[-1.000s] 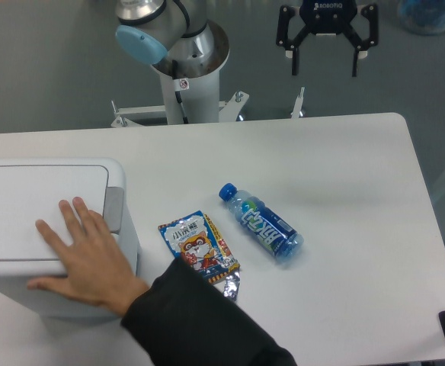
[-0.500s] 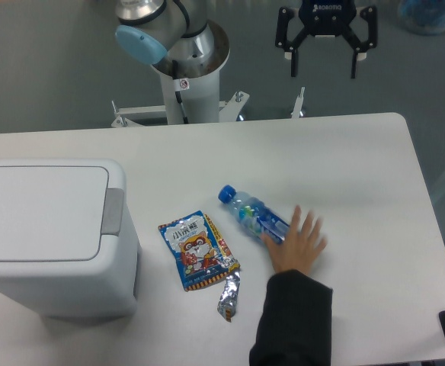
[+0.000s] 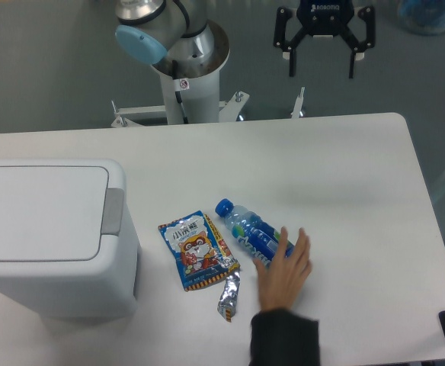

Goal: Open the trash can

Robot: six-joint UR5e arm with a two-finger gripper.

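- Gripper (image 3: 321, 69) hangs beyond the table's far edge — fingers spread wide, gripping nothing, touching nothing.
- Trash can (image 3: 51, 236) sits at the table's (image 3: 344, 160) near-left corner, lid flat and closed, grey tab on its right side — well apart from the gripper.
- A person's hand (image 3: 285, 268) rests on the bottle (image 3: 247, 232), snack packet (image 3: 199, 249) just beside it.

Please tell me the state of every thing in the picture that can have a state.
Trash can: lid closed, standing upright.
Bottle: lying on its side, blue cap on, a hand resting on it.
Snack bag: lying flat; whether torn open, cannot tell.
Gripper: open, empty, beyond the table.
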